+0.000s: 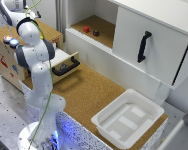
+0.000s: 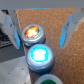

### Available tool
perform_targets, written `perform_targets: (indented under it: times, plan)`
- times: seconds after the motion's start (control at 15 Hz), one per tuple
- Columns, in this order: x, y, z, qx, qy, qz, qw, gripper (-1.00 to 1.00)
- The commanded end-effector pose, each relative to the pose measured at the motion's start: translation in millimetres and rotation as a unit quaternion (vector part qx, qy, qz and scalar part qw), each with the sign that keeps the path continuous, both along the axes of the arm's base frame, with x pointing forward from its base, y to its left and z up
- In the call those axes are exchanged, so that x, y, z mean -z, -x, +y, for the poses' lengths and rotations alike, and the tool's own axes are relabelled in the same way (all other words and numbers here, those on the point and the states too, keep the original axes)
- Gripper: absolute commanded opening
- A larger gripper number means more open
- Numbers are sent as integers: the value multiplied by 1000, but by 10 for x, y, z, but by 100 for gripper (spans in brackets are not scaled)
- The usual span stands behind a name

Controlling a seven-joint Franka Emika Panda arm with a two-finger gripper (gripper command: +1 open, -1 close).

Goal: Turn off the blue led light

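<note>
Claw (image 2: 40, 27) open above lit blue led light (image 2: 39, 54).

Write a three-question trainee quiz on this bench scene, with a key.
1. True or false: the small round pale blue glowing dome light is lit.
2. In the wrist view, which dome sits between the open gripper fingers: A the reddish-orange round dome, B the blue one?
3. Fill in: the white plastic bin rests on the ____-coloured cork surface.

Key: 1 true. 2 A. 3 brown.
</note>
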State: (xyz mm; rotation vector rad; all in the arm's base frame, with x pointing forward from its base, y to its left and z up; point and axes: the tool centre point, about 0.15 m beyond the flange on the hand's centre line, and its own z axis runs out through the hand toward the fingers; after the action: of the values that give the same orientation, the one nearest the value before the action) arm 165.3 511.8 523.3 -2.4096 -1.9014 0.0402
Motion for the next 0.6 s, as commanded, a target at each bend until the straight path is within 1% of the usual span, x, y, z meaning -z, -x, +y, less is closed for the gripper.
perform_targets:
  times: [0.0,0.07,0.13,0.27,0.47,0.53]
  plan:
    - [231,154,181,19,0,-71,997,-100]
    - [286,163,194,19,-2,-84,996,-100]
    - [345,180,206,17,-5,-109,994,-100]
    - [498,162,191,28,-20,-100,994,-100]
    - [638,22,146,54,-26,-86,995,-100]
    - [653,-50,121,65,-30,-90,993,-100]
